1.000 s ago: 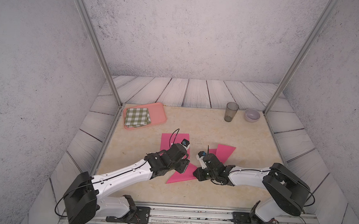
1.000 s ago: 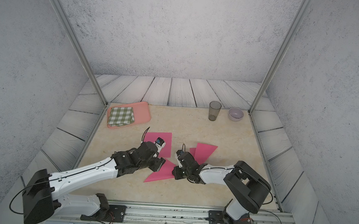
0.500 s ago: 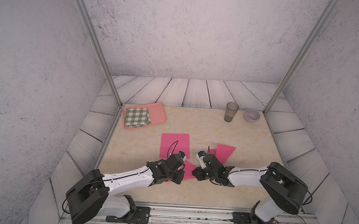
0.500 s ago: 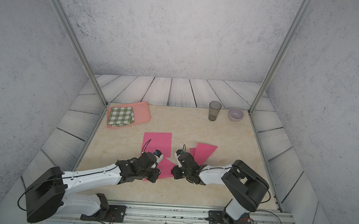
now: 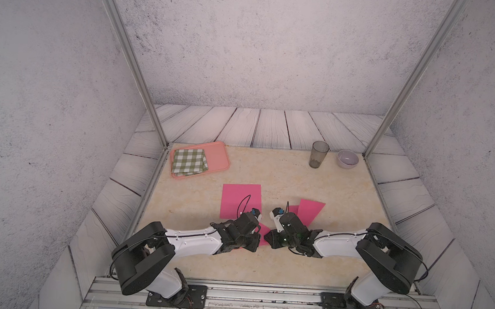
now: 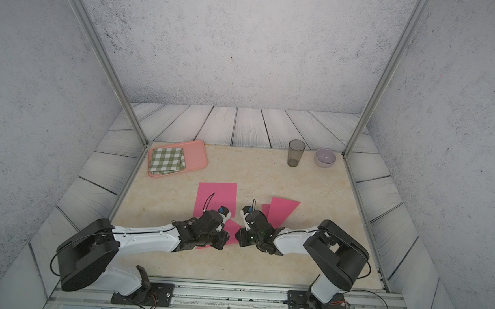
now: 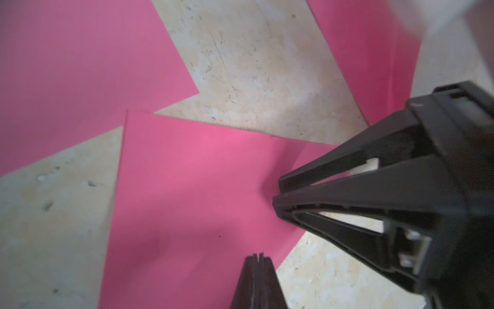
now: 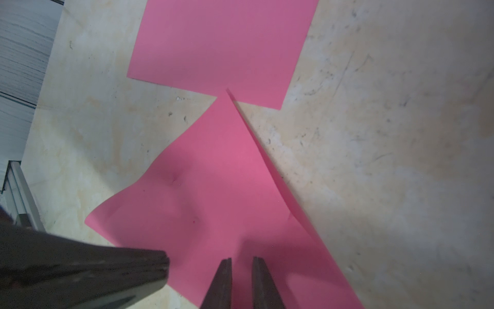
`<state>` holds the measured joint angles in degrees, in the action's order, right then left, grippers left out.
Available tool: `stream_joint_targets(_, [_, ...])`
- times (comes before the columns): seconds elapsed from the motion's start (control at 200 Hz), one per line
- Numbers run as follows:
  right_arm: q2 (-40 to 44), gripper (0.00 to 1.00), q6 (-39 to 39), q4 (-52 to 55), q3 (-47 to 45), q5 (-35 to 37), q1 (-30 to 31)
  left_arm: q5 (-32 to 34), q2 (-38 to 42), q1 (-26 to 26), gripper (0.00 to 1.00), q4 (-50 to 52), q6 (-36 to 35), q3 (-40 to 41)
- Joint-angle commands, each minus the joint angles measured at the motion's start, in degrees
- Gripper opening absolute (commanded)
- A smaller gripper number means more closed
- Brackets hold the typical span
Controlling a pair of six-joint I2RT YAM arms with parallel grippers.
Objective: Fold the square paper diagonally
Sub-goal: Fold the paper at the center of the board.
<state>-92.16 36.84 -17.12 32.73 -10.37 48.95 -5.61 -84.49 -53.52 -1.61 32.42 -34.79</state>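
Paper (image 8: 227, 174), pink and seemingly folded to a triangle, lies on the counter (image 8: 374, 133) near its front edge. Creasing it well likely means pressing flat and sliding along the fold, corners matched. Left fingers (image 7: 248, 283) are pressed together, tips on the paper. Right fingers (image 8: 220, 289) stand slightly apart, tips touching it, clamping nothing. Two more pink sheets (image 5: 240, 200) lie just beyond.

1. Paper (image 7: 192, 187): plain bright pink, as are the other sheets (image 5: 240, 200).
2. Tray (image 5: 218, 156): salmon pink.
3. Cloth (image 5: 189, 161): green-and-white check.
4. Cup (image 5: 318, 154): smoky grey, see-through.
5. Bowl (image 5: 347, 159): pale lilac.
6. Worktop (image 5: 283, 175): cream and beige, marbled.
7. Left arm (image 5: 194, 240) and right arm (image 5: 338, 243): white links, black joints.
8. Walls (image 5: 262, 44): grey, speckled.
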Motion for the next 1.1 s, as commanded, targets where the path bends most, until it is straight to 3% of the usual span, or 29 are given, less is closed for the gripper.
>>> stream_joint_targets(0.0, [-3.12, 0.19, -0.61, 7.55, -2.68, 2.99, 0.16, -0.54, -2.16, -0.44, 0.0, -2.13, 0.1, -0.9])
stream_joint_targets(0.34, [-3.4, 0.18, 0.15, 7.78, -3.46, 4.02, 0.14, 1.18, -2.03, -0.46, 0.0, -1.3, -0.08, 3.09])
stream_joint_targets(0.646, [-3.2, 0.16, 1.52, 8.79, -3.88, 5.0, 0.01, 7.84, 8.34, -0.45, 0.0, 9.81, -0.11, 7.53])
stream_joint_targets(0.891, [-3.09, 0.16, 2.1, 9.09, -4.86, 6.28, 0.01, 16.46, 14.18, -0.4, 0.0, 15.41, 5.37, 9.9])
stream_joint_targets(1.096, [-2.96, 0.16, 1.85, 9.73, -4.96, 6.67, 0.01, 18.47, 17.11, -0.43, 0.0, 19.26, 8.37, 10.65])
